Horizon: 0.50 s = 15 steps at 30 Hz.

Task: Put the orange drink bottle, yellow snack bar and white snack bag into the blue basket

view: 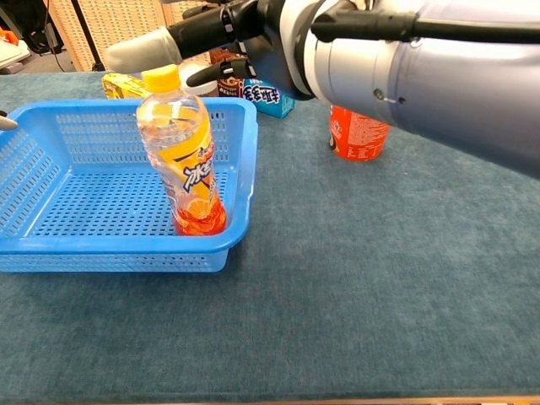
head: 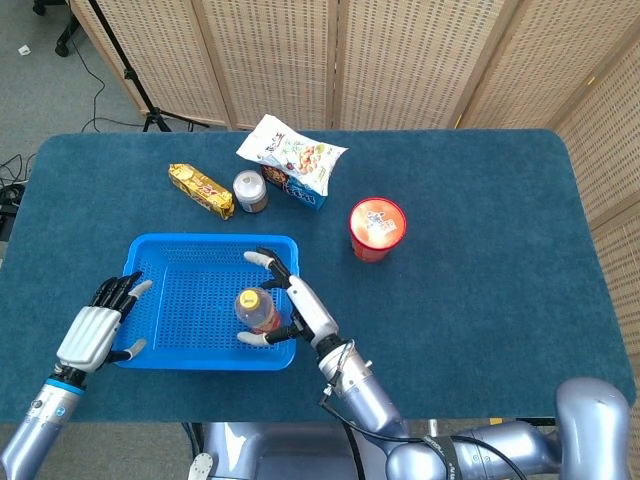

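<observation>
From the head view I see the orange drink bottle (head: 256, 310) standing in the blue basket (head: 170, 300), in its near right corner, leaning a little to the left. In the chest view the bottle (view: 187, 160) rests on its base against the basket's near wall (view: 110, 253), yellow cap up. My right hand (head: 290, 300) sits just right of the bottle with its fingers spread wide around it; I cannot tell from either view whether any fingertip touches the bottle, and it holds nothing that I can see. In the chest view that same hand (view: 211, 34) fills the top of the frame above the bottle.

My left hand (head: 100, 325) is at the basket's near left corner, fingers apart and pointing at the wall, holding nothing; whether it touches the rim I cannot tell.

The yellow snack bar (head: 200, 190) lies on the table (head: 480, 260) beyond the basket's far left side. Just right of it stands a small can (head: 250, 191). The white snack bag (head: 290, 152) lies further right, resting partly on a blue box (head: 300, 190). A red cup (head: 377, 228) stands on the table to the right of the basket, apart from everything else.
</observation>
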Each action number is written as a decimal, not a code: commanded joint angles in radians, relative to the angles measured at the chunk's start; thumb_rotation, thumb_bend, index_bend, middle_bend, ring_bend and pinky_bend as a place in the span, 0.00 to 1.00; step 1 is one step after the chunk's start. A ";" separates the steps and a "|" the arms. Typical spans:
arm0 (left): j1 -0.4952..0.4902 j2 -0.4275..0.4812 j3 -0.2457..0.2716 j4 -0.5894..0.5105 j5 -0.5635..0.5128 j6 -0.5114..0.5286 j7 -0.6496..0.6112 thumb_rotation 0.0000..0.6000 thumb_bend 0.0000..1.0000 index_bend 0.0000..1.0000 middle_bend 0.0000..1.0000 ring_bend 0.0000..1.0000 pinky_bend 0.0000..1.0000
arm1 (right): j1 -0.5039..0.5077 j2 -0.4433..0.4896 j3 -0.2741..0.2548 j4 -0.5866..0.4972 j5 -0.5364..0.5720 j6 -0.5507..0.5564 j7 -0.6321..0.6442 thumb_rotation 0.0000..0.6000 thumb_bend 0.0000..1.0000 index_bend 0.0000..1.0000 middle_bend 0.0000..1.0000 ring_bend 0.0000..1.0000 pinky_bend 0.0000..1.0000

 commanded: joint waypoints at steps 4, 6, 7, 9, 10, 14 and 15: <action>0.001 0.001 0.000 -0.001 0.002 0.003 0.000 1.00 0.24 0.08 0.00 0.00 0.00 | -0.009 0.024 -0.002 -0.011 -0.003 -0.003 -0.012 1.00 0.13 0.11 0.00 0.00 0.17; 0.001 0.001 0.000 -0.001 0.003 0.006 0.000 1.00 0.24 0.08 0.00 0.00 0.00 | -0.014 0.039 -0.004 -0.015 -0.006 0.000 -0.021 1.00 0.13 0.11 0.00 0.00 0.16; 0.002 0.000 -0.001 0.000 0.003 0.006 0.001 1.00 0.24 0.08 0.00 0.00 0.00 | -0.020 0.052 -0.004 -0.019 -0.008 0.005 -0.029 1.00 0.13 0.11 0.00 0.00 0.16; 0.002 -0.001 -0.003 0.002 -0.001 0.006 0.001 1.00 0.24 0.08 0.00 0.00 0.00 | -0.039 0.102 -0.004 -0.035 -0.007 0.013 -0.050 1.00 0.14 0.11 0.00 0.00 0.16; 0.002 -0.001 -0.004 0.003 -0.002 0.007 0.001 1.00 0.24 0.08 0.00 0.00 0.00 | -0.046 0.123 -0.001 -0.043 -0.002 0.013 -0.055 1.00 0.14 0.11 0.00 0.00 0.16; 0.003 -0.001 -0.011 0.005 -0.013 0.008 0.004 1.00 0.24 0.08 0.00 0.00 0.00 | -0.091 0.227 0.014 -0.093 -0.005 0.007 -0.051 1.00 0.14 0.11 0.00 0.00 0.16; 0.003 -0.001 -0.012 0.005 -0.014 0.008 0.003 1.00 0.24 0.08 0.00 0.00 0.00 | -0.101 0.247 0.015 -0.101 -0.010 0.003 -0.048 1.00 0.14 0.11 0.00 0.00 0.16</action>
